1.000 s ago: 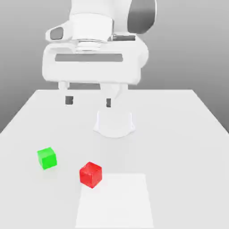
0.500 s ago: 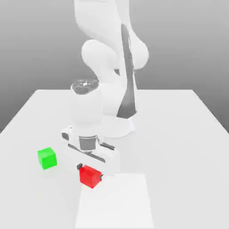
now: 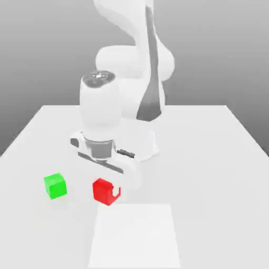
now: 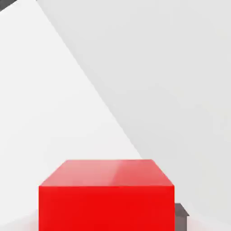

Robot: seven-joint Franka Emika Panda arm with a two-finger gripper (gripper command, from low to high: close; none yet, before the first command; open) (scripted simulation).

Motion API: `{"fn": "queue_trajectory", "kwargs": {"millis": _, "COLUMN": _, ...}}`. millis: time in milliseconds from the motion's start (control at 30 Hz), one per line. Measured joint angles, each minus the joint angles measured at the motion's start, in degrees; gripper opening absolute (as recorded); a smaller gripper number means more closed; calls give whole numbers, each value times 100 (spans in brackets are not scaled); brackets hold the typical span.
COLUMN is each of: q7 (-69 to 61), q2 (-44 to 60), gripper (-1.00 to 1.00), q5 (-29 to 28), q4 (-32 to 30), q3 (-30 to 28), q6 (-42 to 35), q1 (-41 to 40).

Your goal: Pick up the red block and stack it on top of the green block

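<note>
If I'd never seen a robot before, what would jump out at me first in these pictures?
Probably the big white arm bending down over the white table, its gripper shut on the red block. Next, the green block, sitting alone toward the exterior view's left of the red one. In the hand view, the red block looms large.

Exterior view: raised, off the arm, looks down across the worktop twd the arm's base, mid distance. Hand view: on the hand, v. close to the red block, low centre of frame. Shared: red block + surrounding worktop.
</note>
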Motion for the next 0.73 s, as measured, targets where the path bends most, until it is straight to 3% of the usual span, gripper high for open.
{"fn": "queue_trajectory", "kwargs": {"millis": 367, "q7": 2698, "q2": -811, "gripper": -100, "q5": -402, "q4": -116, "q3": -697, "q6": -684, "q1": -2011}}
{"fn": "queue_trajectory", "kwargs": {"millis": 633, "q7": 2644, "q2": 524, "gripper": -100, "q5": 64, "q4": -74, "q3": -801, "q6": 602, "q1": -2056}}
{"fn": "queue_trajectory", "kwargs": {"millis": 667, "q7": 2581, "q2": 665, "gripper": 100, "q5": 156, "q4": -68, "q3": -766, "q6": 735, "q1": -2051}}
{"fn": "queue_trajectory", "kwargs": {"millis": 733, "q7": 2581, "q2": 665, "gripper": 100, "q5": 156, "q4": -68, "q3": -766, "q6": 735, "q1": -2001}}
